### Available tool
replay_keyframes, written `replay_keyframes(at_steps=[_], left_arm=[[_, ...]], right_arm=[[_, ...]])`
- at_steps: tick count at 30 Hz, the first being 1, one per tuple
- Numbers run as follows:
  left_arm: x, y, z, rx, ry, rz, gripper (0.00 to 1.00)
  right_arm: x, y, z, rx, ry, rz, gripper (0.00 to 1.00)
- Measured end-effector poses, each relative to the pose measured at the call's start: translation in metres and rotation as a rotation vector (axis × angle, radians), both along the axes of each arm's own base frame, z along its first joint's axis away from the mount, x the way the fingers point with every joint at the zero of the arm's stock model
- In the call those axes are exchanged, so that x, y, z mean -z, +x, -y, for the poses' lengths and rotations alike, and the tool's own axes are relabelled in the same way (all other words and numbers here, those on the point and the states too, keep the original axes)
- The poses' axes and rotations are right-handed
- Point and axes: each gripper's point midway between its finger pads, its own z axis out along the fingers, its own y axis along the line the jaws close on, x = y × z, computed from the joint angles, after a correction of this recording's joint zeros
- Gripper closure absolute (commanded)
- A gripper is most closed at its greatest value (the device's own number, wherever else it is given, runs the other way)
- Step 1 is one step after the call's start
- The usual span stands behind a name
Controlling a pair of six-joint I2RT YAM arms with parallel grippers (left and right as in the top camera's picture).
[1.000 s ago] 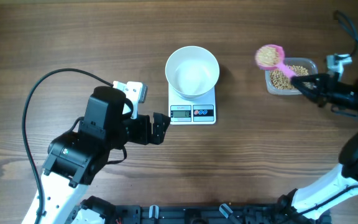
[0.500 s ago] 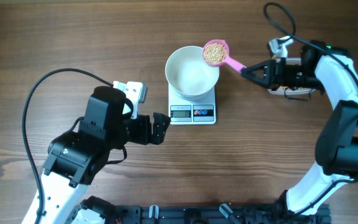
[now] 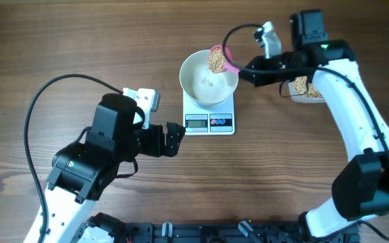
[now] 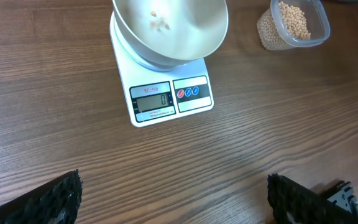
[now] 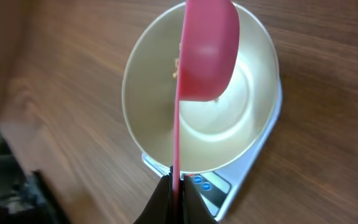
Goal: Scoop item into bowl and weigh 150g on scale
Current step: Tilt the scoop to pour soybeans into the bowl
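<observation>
The white bowl (image 3: 209, 77) stands on the white scale (image 3: 209, 120) at the table's middle. My right gripper (image 3: 243, 69) is shut on the handle of a pink scoop (image 3: 218, 59), which is tipped on its side over the bowl's right half. Tan beans (image 3: 215, 62) show in the scoop, and a few beans (image 4: 160, 23) lie in the bowl (image 4: 211, 37). In the right wrist view the scoop (image 5: 207, 46) hangs over the bowl (image 5: 135, 112). My left gripper (image 3: 177, 140) is open and holds nothing, left of the scale's front.
A clear container of beans (image 3: 307, 88) sits right of the scale, partly under my right arm, and shows too in the left wrist view as the container (image 4: 291, 25). A black cable (image 3: 46, 94) loops over the table at the left.
My right arm carried the filled scoop left from the container to over the bowl and tipped it. The left arm has not moved.
</observation>
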Motion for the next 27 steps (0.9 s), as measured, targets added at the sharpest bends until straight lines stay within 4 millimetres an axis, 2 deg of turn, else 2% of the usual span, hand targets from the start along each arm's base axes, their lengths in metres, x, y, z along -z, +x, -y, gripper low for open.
replay_keyframes(at_steps=[5, 9, 19, 23, 27], left_arm=[[0.0, 0.0, 0.0, 0.0, 0.0, 0.0, 0.0], [0.0, 0.0, 0.0, 0.0, 0.0, 0.0, 0.0], [0.0, 0.0, 0.0, 0.0, 0.0, 0.0, 0.0], [0.0, 0.0, 0.0, 0.0, 0.0, 0.0, 0.0], [0.0, 0.0, 0.0, 0.0, 0.0, 0.0, 0.0]], right_arm=[[0.017, -0.001, -0.013, -0.062, -0.222, 0.096, 0.95], [0.018, 0.001, -0.022, -0.091, -0.282, 0.147, 0.96], [0.026, 0.002, -0.024, -0.127, -0.509, 0.244, 0.96], [0.014, 0.002, -0.023, -0.131, -0.578, 0.31, 0.96], [-0.022, 0.007, -0.017, -0.091, -0.586, 0.426, 0.96]])
